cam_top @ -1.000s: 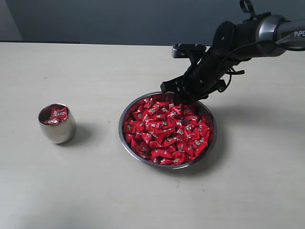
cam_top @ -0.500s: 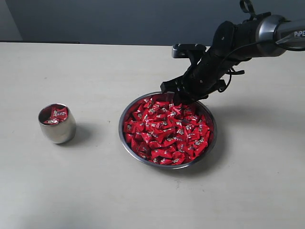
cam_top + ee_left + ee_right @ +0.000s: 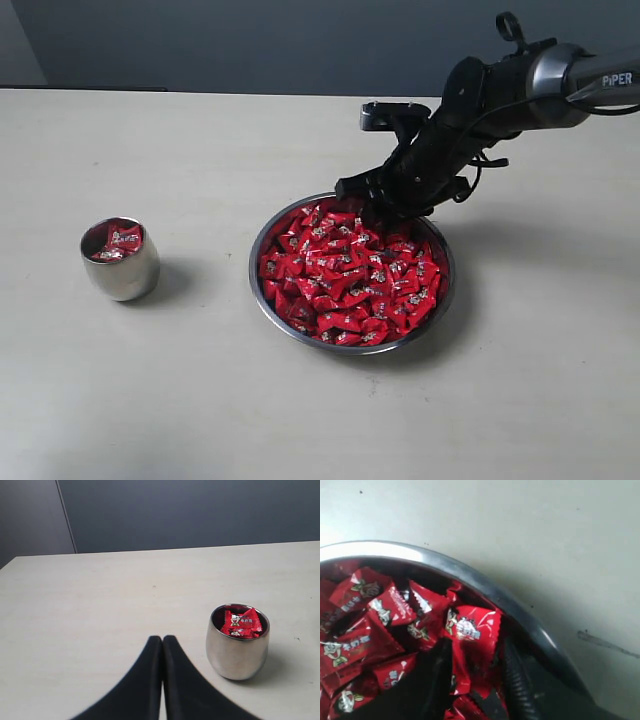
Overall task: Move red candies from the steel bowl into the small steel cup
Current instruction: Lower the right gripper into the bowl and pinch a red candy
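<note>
1. Red candies point(image 3: 350, 275) heaped in bowl point(image 3: 254, 262), right of centre on table point(image 3: 150, 400). A few already in cup point(image 3: 122, 268), upright and well apart to the left.
2. Change over the last second: right gripper point(image 3: 375, 205) down from a hover above the bowl's far rim into the far edge of the heap, arm lowered slightly with it. Bowl, cup and heap otherwise as before.
3. Right wrist view: fingers spread, straddling one candy point(image 3: 470, 625) just inside the rim, tips sunk among neighbouring wrappers. No pinch visible yet. Contact between pads and wrapper hard to tell.
4. Left gripper point(image 3: 162, 641) pressed together, holding nothing, parked near the cup. Not visible in exterior view.
5. Meaning for the task, as a judgement: reach finished, pick about to start. Next call likely a squeeze on that one candy, then a lift and a carry across to the cup.
6. Risks, judged: slick wrappers, so a chance of the candy slipping out or of a second one dragged along. Steel rim close beside one finger, so a possible scrape or nudge of the bowl.
7. Progress: bowl still close to full. Red showing near the cup's mouth, room left there unclear.
</note>
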`<act>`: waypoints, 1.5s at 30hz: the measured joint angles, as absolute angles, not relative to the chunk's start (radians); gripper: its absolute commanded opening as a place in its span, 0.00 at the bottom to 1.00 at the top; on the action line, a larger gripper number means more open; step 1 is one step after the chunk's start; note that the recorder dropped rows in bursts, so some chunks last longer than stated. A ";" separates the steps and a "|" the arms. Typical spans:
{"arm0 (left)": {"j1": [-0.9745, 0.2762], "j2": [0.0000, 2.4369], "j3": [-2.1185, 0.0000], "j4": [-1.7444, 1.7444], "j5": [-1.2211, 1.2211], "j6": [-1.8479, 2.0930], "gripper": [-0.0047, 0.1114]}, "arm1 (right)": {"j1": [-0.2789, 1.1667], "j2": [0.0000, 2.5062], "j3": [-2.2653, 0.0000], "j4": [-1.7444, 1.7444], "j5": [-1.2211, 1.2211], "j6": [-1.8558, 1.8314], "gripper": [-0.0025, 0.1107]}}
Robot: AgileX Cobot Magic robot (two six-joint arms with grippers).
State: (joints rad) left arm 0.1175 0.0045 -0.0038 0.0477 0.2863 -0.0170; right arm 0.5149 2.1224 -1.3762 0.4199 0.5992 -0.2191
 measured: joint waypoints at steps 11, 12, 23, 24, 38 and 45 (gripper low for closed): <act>0.118 0.004 -0.004 0.048 0.286 -0.017 0.04 | 0.528 2.122 -1.376 0.443 0.575 -0.227 0.32; 0.118 0.004 -0.004 0.048 0.286 -0.017 0.04 | 0.528 2.122 -1.376 0.445 0.575 -0.227 0.32; 0.118 0.004 -0.004 0.048 0.286 -0.017 0.04 | 0.531 2.147 -1.378 0.466 0.569 -0.227 0.32; 0.118 0.004 -0.004 0.048 0.286 -0.017 0.04 | 0.531 2.147 -1.380 0.468 0.567 -0.227 0.32; 0.118 0.004 -0.004 0.048 0.286 -0.017 0.04 | 0.531 2.152 -1.380 0.472 0.549 -0.229 0.32; 0.118 0.004 -0.004 0.048 0.286 -0.017 0.04 | 0.531 2.156 -1.408 0.472 0.562 -0.229 0.32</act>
